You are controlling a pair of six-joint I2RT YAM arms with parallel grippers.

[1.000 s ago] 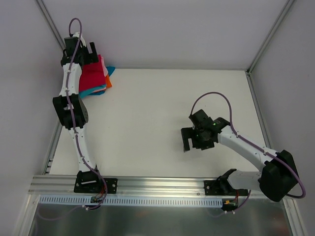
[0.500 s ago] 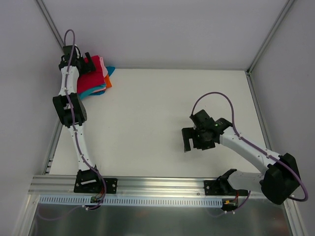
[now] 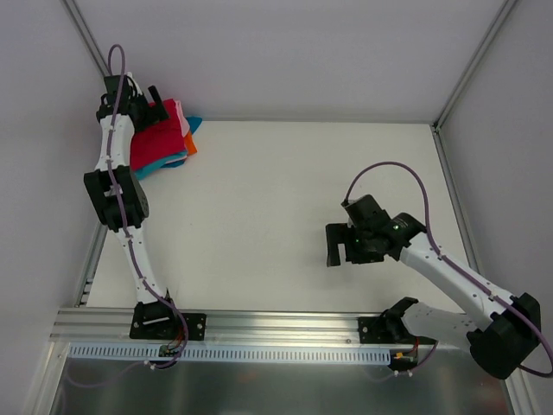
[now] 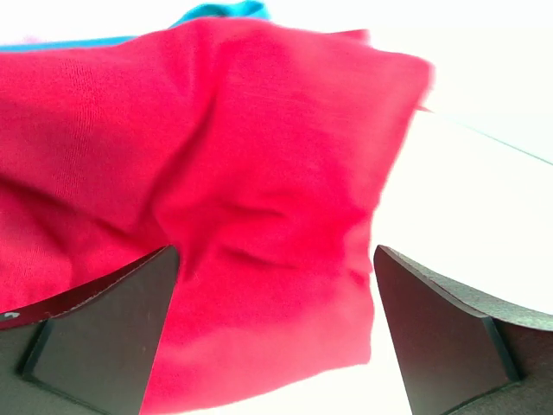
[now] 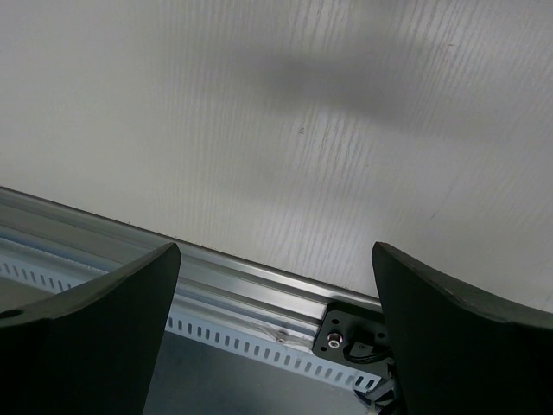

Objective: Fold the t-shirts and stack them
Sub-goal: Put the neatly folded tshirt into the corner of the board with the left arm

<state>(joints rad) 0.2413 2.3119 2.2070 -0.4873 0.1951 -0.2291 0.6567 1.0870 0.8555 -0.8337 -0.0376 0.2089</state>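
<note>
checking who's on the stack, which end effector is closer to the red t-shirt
Left. The left end effector hangs open right over the red t-shirt at the far-left corner; the right end effector is open across the table.

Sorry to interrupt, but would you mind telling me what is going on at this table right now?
Two robot arms are working on folding and stacking t-shirts. The stack of t-shirts sits in the far left corner of the table, red on top with teal, pink and orange edges showing. The left gripper hangs open just over the red t-shirt, gripping nothing. The right gripper is open and empty above bare table near the front rail.
</note>
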